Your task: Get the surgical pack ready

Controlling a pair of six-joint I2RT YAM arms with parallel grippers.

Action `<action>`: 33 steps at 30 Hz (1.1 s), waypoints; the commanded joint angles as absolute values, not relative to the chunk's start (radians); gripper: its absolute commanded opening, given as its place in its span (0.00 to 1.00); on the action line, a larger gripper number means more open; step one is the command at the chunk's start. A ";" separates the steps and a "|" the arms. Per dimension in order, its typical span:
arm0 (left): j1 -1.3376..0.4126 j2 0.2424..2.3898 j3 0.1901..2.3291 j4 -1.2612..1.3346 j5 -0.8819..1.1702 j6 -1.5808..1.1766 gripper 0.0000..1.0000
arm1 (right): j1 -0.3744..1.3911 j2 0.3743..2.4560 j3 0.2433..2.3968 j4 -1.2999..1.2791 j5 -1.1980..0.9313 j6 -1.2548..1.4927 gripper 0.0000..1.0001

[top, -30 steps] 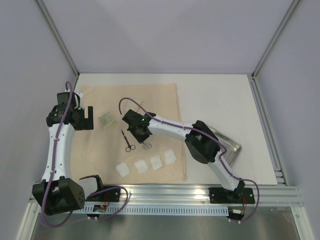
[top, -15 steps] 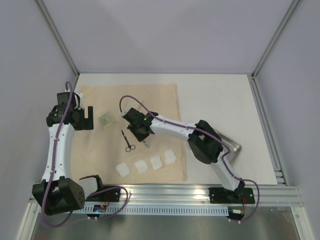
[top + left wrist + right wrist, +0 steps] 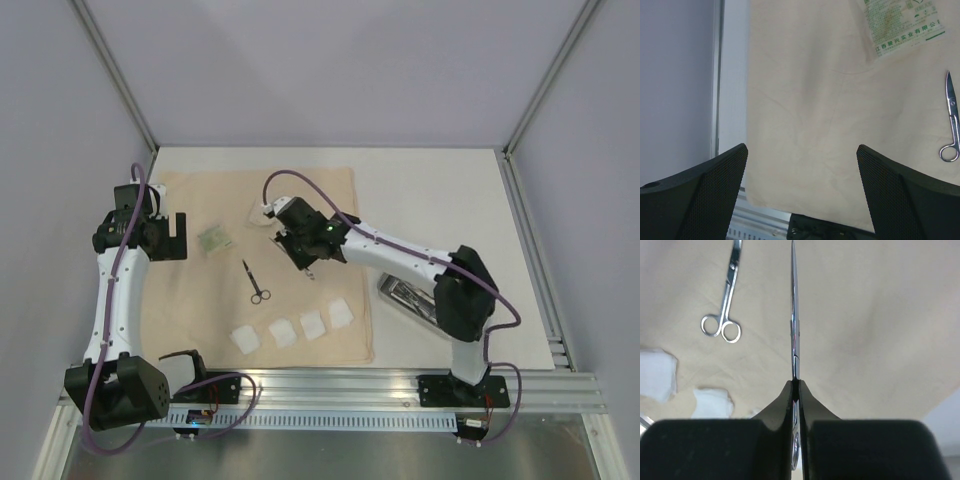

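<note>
My left tool [image 3: 180, 236] sits at 9 o'clock on the table [image 3: 440, 190], above the left edge of the beige cloth [image 3: 300, 200]. Its fingers are spread wide and nothing is between them. The cloth is spread flat across the left half of the table.

Items on the cloth, counted:
- One packet [image 3: 214, 240] with green print, just at 3 o'clock of the left tool.
- One pair of scissors [image 3: 256, 284] lying flat. The tips point to 11 o'clock and the rings to 5 o'clock.
- Four gauze squares [image 3: 283, 331] in a row along the near edge of the cloth, at 6 o'clock of the scissors. Each square is apart from the next.

My right tool [image 3: 305, 262] is over the middle of the cloth, at 2 o'clock of the scissors. It is clenched on one thin steel instrument [image 3: 794, 315]. In the wrist view the instrument is edge-on and sticks straight out past the fingertips. I can't tell whether it is tweezers or a second pair of scissors, or whether its tip touches the cloth.

There is one container, a steel tray [image 3: 392, 292], at 4 o'clock on the bare table, just off the right edge of the cloth. It is partly hidden under my right arm's elbow. Thin dark lines show inside it, and I can't tell what they are.
</note>
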State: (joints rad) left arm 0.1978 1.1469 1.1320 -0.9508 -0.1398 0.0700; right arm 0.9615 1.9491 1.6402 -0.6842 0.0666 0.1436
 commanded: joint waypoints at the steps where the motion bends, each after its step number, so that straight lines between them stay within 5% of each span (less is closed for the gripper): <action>1: 0.204 1.147 1.155 -0.956 -0.132 0.084 1.00 | 0.902 1.787 1.518 -0.675 0.081 0.091 0.00; 17: 0.204 1.177 1.183 -0.968 -0.091 0.080 1.00 | 0.650 1.112 0.888 -0.773 0.279 -0.256 0.00; 33: 0.204 1.178 1.180 -0.966 -0.081 0.081 1.00 | 0.643 1.198 0.742 -0.756 0.330 -0.434 0.01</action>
State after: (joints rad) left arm 0.1982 1.1843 1.1400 -0.9684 -0.0940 0.0696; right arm 0.6445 1.1782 0.7563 -0.8074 0.3206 -0.3779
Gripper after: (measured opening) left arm 0.997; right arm 0.036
